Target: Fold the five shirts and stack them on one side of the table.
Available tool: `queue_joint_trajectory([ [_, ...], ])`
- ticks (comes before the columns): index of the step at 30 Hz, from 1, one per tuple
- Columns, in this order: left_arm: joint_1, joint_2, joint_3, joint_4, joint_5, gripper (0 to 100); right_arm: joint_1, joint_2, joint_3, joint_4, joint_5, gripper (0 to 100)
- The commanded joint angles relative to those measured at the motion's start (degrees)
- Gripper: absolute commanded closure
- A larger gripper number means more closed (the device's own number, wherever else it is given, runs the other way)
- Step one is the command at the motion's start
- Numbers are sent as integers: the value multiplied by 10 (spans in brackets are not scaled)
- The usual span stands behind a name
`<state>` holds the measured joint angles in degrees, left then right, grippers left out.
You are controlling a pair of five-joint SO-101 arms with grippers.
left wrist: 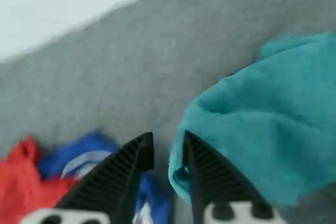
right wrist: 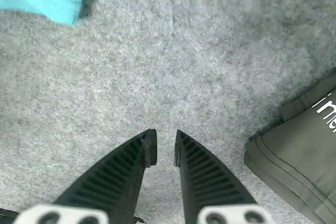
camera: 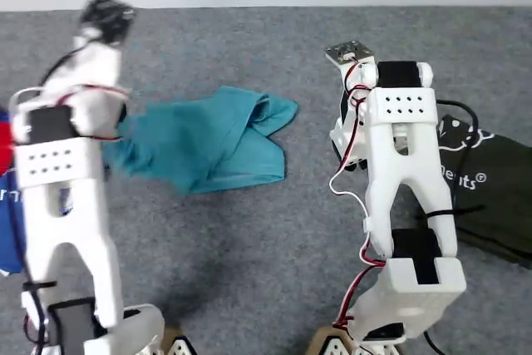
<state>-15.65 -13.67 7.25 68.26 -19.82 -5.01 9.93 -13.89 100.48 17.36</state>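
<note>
left fingers (left wrist: 121,174) slightly apart, touching teal shirt (left wrist: 262,124) | right fingers (right wrist: 123,174) slightly apart, empty, near dark shirt (right wrist: 299,153)

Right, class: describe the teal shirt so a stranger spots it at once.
Start at the grey table, between the left arm and the right arm. The teal shirt lies crumpled, the only teal cloth; the dark green shirt beyond the right arm lies flat.

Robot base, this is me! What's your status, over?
Left tool at edge of teal shirt. Right tool slightly open, empty, over table. Teal shirt crumpled, unfolded. Dark green shirt beside right arm.
</note>
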Motion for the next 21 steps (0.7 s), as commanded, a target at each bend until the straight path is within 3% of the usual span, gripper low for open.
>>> queue_joint_trajectory([
  [1,-54,-26,1,34,-8,892,-10,-28,-2,22,-2,924],
  [11,-80,-26,4,110,-8,894,-126,54,-90,-42,29,917],
  [18,-55,-24,2,120,-53,892,-175,168,-252,-106,29,772],
  [21,-105,-25,3,92,-50,892,-215,210,-324,-83,30,772],
])
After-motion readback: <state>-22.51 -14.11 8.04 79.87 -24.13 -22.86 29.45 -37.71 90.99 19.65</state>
